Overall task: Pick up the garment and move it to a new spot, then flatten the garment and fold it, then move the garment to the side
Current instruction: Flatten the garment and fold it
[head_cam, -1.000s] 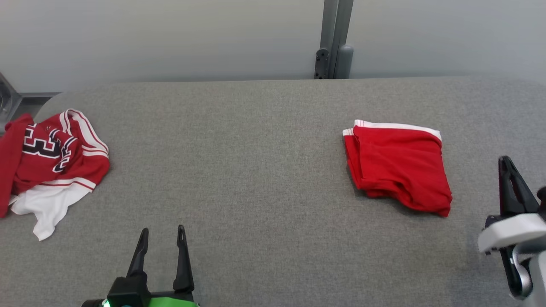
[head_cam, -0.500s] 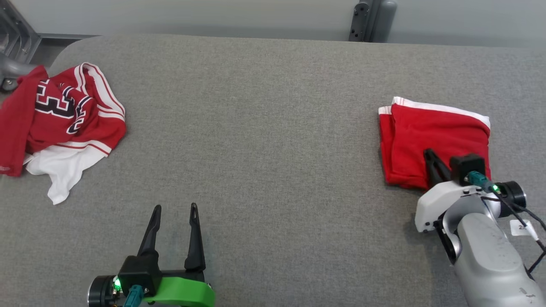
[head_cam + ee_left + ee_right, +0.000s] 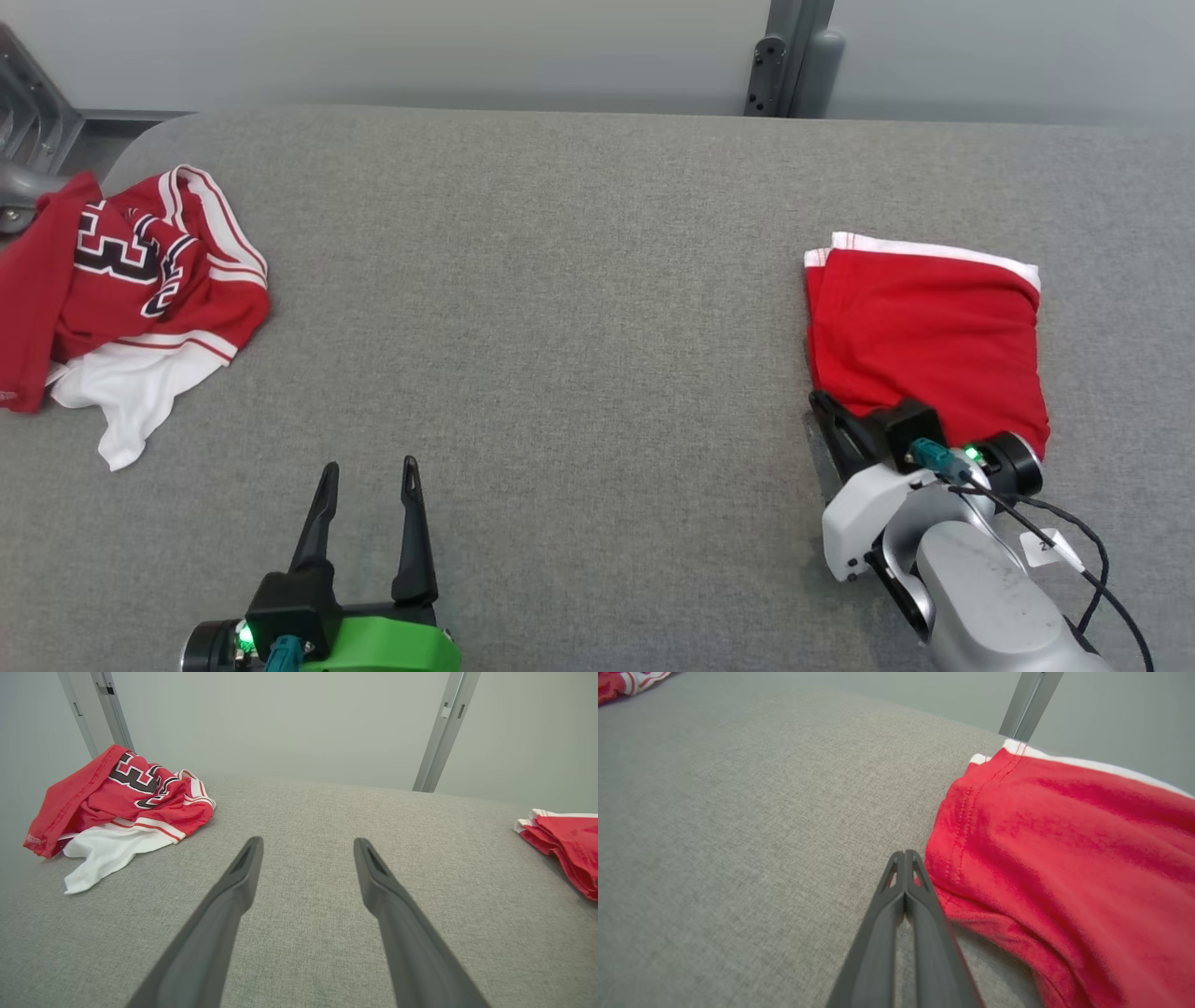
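Far left on the grey woven-fabric table (image 3: 579, 280): crumpled red-and-white jersey with black numerals (image 3: 140, 280), heaped at the edge. Near left: left gripper (image 3: 369, 465), jaws spread wide, holds nothing, hovers over bare cloth. Right: folded red fabric garment with white trim (image 3: 924, 327), lying flat; right gripper (image 3: 822, 406), fingers pressed together and empty, tips just beside the garment's near-left corner.
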Robot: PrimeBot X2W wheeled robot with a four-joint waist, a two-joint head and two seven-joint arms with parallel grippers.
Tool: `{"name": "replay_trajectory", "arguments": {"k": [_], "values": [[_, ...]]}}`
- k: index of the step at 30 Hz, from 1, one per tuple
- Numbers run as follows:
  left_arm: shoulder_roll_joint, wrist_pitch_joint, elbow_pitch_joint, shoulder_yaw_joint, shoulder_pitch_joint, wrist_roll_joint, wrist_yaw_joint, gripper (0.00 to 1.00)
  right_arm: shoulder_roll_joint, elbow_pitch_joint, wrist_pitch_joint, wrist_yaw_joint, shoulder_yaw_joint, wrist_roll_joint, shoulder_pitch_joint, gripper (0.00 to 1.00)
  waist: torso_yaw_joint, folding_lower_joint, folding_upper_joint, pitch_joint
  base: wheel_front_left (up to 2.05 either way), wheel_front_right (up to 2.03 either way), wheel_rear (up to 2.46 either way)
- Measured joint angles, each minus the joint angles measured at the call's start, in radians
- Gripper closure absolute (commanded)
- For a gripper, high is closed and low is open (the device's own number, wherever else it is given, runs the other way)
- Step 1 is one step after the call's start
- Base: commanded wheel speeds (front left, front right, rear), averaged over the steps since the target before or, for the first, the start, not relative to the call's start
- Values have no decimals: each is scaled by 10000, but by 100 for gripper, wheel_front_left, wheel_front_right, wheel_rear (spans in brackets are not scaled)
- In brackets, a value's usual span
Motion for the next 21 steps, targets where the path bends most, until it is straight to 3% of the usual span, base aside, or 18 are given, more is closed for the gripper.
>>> {"name": "replay_trajectory", "arguments": {"k": [6, 7, 8, 14, 21], "values": [[-2, 0, -155, 408, 356, -21, 65, 0, -460, -3101, -10, 0, -1020, 681, 1218, 100, -339, 0, 0, -382, 0, 0, 0], [0, 0, -176, 493, 431, -19, 65, 0, -568, -3597, -10, 0, -1235, 679, 1524, 69, -402, 0, 0, -454, 0, 0, 0], [0, 0, -194, 591, 501, -8, 65, 0, -662, -4209, -10, 0, -1530, 686, 1865, 2, -473, 0, 0, -541, 0, 0, 0], [4, 0, -123, 959, 918, 115, -213, 0, -1160, -6228, -10, 0, -2654, 886, 3444, 0, -894, 0, 0, -1005, 0, 0, 0], [0, 0, 236, 1127, 930, 284, -746, 0, -1237, -6121, -10, 0, -3979, 974, 4438, 0, -1280, 0, 0, -1362, 0, 0, 0]]}}
